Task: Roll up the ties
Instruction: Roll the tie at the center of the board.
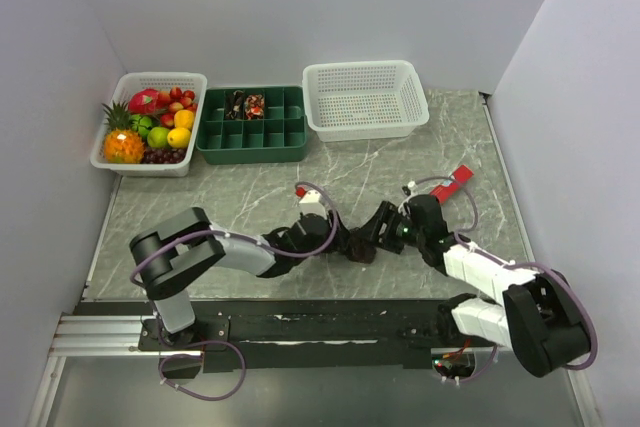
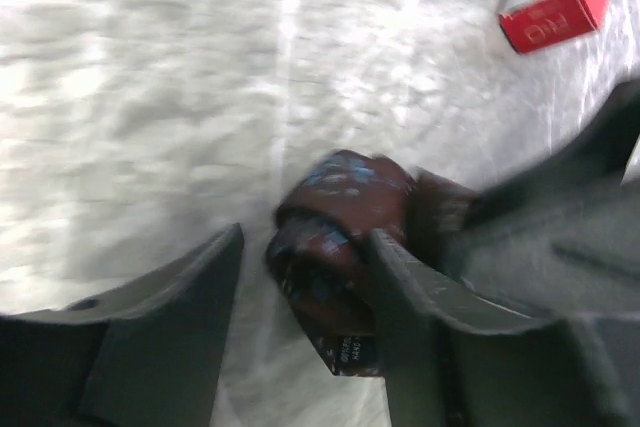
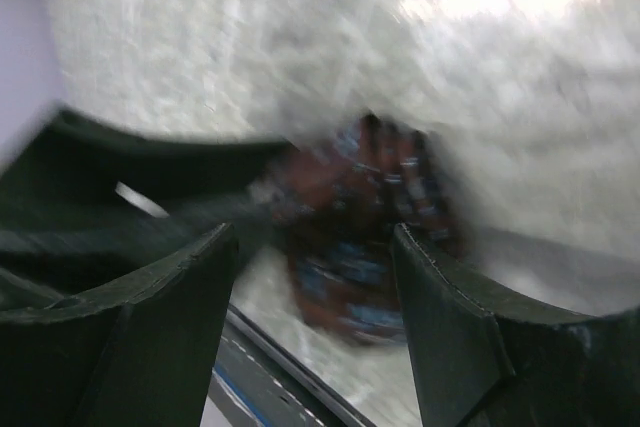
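Tie in hand: one tie is wound into a tight roll on the worktop, centre front, between both arms.
Stored: one dark roll and one red-orange patterned roll sit in back compartments of the green tray.
Left: judged, this roll has yet to go to the tray; no unrolled tie visible.
Left hand: spread, straddling the roll, not pinching.
Right hand: spread, roll just ahead; view blurred.
Edges: roll near the worktop's front edge.
Room: bare worktop toward the tray; red bar well apart; the hands crowd each other.
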Robot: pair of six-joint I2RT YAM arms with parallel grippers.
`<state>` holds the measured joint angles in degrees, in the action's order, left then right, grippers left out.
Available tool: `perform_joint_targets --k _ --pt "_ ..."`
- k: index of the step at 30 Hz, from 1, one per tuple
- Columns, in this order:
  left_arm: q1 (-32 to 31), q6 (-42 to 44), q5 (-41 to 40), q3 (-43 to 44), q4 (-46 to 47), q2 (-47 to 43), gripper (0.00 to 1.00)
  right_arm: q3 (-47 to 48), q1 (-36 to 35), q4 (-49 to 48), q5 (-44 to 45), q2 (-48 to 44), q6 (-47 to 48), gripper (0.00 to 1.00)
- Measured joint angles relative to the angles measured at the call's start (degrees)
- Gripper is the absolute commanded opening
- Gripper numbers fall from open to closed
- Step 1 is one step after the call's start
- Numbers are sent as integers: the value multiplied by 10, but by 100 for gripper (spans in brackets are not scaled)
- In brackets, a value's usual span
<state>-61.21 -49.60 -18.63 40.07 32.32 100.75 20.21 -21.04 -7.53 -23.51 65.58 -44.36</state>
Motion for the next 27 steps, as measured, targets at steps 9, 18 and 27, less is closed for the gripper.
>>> perform_joint_targets --k 9,18,27 --pt "28 -42 51 -18 -41 -49 74 -45 -12 5 16 -29 -10 71" --pt "29 -55 64 -26 -46 -49 75 -41 -16 44 17 -74 -6 66" --pt "36 -46 71 -26 -48 -49 75 -16 -19 97 21 -128 8 1"
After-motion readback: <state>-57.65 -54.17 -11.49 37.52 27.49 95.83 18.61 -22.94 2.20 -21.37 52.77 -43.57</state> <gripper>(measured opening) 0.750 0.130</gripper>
